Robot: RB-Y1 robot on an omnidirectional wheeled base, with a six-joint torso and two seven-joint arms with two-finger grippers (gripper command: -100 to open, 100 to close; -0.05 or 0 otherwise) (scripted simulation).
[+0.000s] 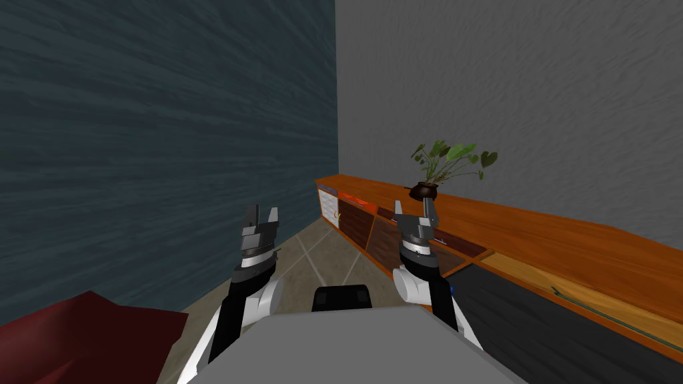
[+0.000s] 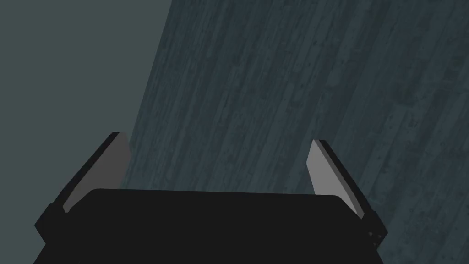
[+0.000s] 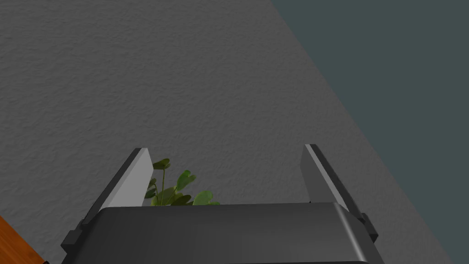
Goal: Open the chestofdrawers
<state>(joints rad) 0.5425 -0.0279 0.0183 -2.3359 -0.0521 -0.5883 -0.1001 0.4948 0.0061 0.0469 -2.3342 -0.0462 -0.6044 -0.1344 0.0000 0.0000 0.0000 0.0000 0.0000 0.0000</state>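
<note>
The chest of drawers (image 1: 533,233) is a long, low orange-brown wooden unit along the grey wall on my right. Its front has a white panel (image 1: 327,203) at the far end, then dark brown panels (image 1: 357,223). Close to my right gripper (image 1: 417,212) a dark brown part with an orange rim (image 1: 467,248) lies flush with the front. That gripper is open, held above the chest's front edge and touching nothing. In the right wrist view the right gripper (image 3: 226,151) has mostly the grey wall and a few plant leaves (image 3: 178,190) beyond it. My left gripper (image 1: 260,217) is open, raised over the floor.
A potted plant (image 1: 450,160) stands on the chest's top just beyond my right gripper. A dark blue-grey wall runs along the left. Some dark red furniture (image 1: 80,340) lies at the lower left. Tiled floor (image 1: 320,247) stretches ahead between the wall and the chest.
</note>
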